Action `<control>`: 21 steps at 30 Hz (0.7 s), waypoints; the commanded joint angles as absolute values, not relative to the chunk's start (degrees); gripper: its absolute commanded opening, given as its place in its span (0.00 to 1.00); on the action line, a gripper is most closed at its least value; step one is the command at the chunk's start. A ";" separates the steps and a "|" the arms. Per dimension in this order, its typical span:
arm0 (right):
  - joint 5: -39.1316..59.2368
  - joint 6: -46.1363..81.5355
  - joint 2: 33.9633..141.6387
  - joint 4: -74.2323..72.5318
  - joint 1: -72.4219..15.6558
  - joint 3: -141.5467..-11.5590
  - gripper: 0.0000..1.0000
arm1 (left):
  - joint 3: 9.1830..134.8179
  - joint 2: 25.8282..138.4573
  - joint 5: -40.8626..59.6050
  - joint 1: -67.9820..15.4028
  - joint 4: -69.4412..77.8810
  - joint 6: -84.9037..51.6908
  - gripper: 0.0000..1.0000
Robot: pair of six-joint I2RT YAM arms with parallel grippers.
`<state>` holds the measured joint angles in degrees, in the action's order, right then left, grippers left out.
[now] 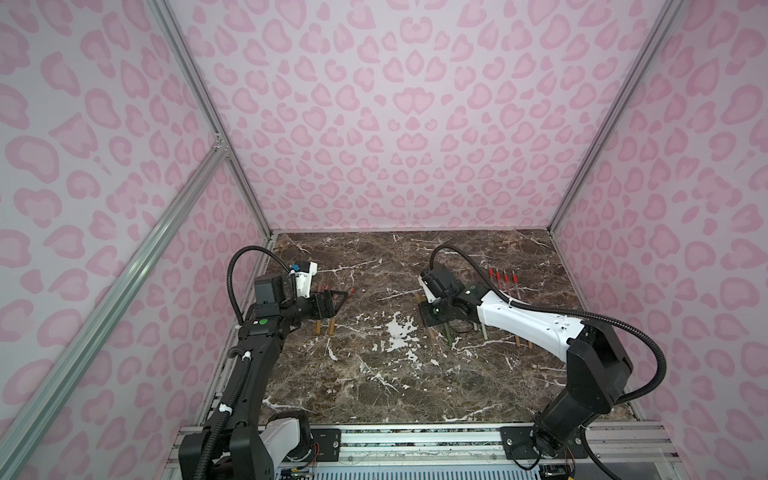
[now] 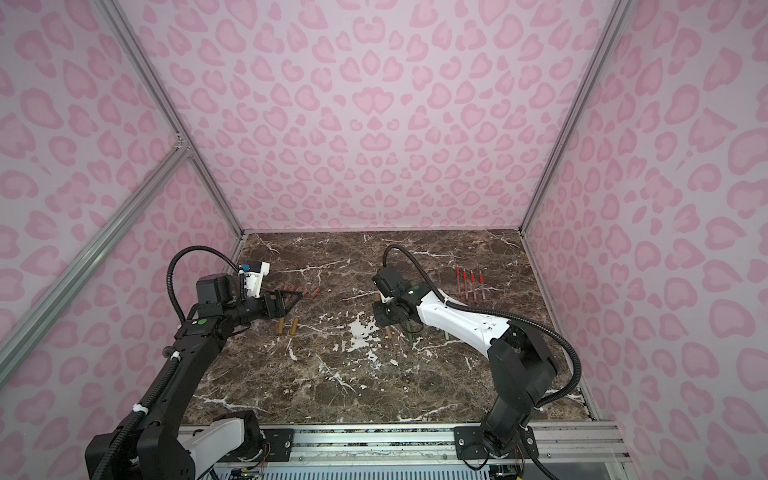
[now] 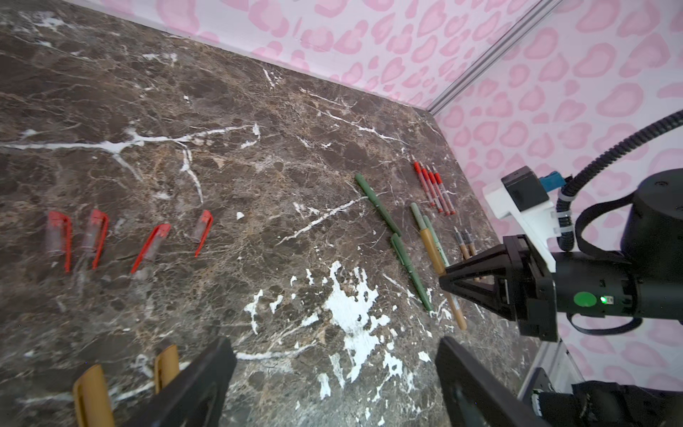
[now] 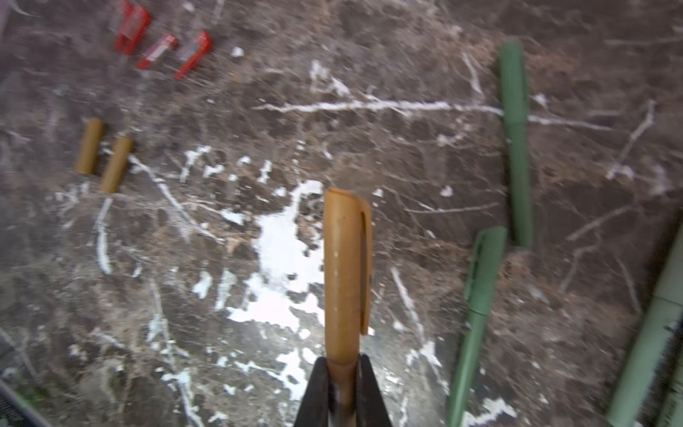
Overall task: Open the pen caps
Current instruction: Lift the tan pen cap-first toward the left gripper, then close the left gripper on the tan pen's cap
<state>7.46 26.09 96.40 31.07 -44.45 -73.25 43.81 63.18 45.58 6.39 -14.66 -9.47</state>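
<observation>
Top views, both of them, show my left gripper (image 1: 334, 303) well above the left side of the tabletop (image 1: 374, 374), its jaws spread wide with nothing between them. Two loose tan caps (image 1: 325, 328) lie side by side just on its near side, and red caps (image 1: 352, 291) sit just beyond it. Right of centre, my right gripper (image 1: 424, 312) is pinched onto a tan pen (image 1: 418, 297). Red pen bodies (image 1: 505, 282) lie in a row farther back on the right.

Left wrist view: four red caps (image 3: 96, 234) lie in a loose row, apart from one another. The loose tan caps (image 3: 92, 395) lie just beside one finger of the empty left gripper (image 3: 334, 345). Across the tabletop, the right gripper (image 3: 445, 277) clamps the tan pen just under its tan cap (image 3: 430, 244). Two dark green pens (image 3: 410, 273) and pale green pens (image 3: 419, 216) lie close by.

Right wrist view is blurred, but I can see the right gripper (image 4: 343, 360) closed on the tan pen's barrel. The tan cap (image 4: 345, 266) is still on, sticking out past the fingertips. The dark green pens (image 4: 515, 140) lie to one side, capped.
</observation>
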 commanded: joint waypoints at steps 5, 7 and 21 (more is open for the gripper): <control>12.27 29.64 100.34 22.40 -50.37 -79.52 0.09 | 41.53 63.59 51.26 4.88 -6.24 -17.13 0.85; 12.55 30.32 101.83 21.01 -51.53 -81.02 0.08 | 41.47 63.97 51.24 3.76 -6.01 -17.33 0.82; 17.64 30.40 108.07 18.06 -55.99 -88.99 0.08 | 41.93 66.33 49.39 -1.31 -5.92 -17.55 0.58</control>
<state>16.78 30.87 107.11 19.64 -55.64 -88.49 42.00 65.93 49.25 -0.89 -8.86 -16.88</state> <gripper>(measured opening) 0.110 0.596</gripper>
